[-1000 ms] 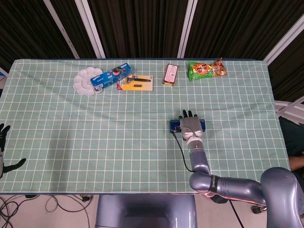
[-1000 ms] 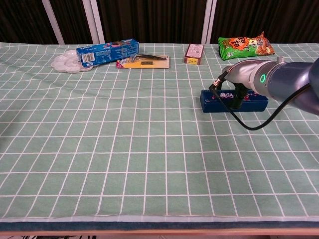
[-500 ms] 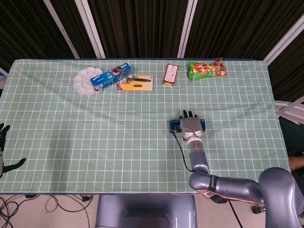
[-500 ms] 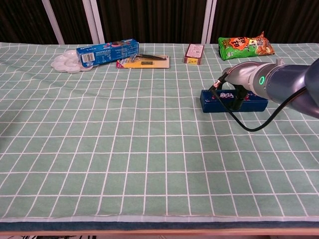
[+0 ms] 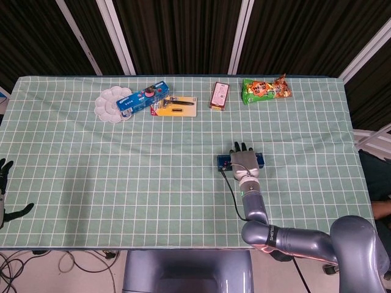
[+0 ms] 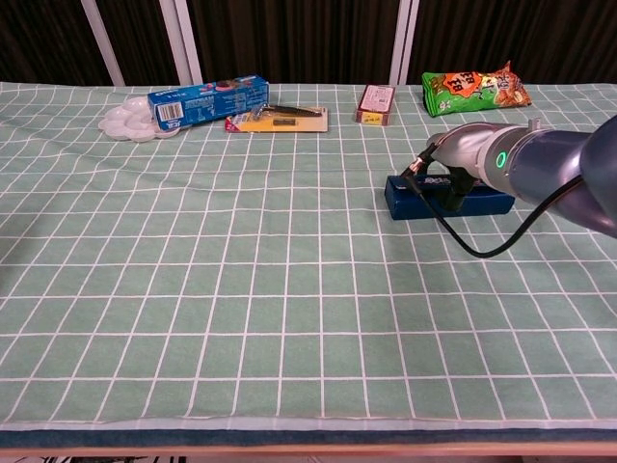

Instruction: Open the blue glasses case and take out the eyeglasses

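Note:
The blue glasses case lies closed on the green checked cloth, right of centre. My right hand lies on top of it. Its fingers reach over the far edge, and in the chest view a dark thumb presses the near face, so the hand grips the case. The grey forearm hides much of the hand in the chest view. My left hand hangs at the table's near left edge, fingers spread, holding nothing. No eyeglasses show.
Along the far edge lie a white paint palette, a blue box, a yellow blister card, a small red box and a green snack bag. A black cable loops from the right wrist.
The case has slid slightly to the left under my right hand. The left hand has not moved.

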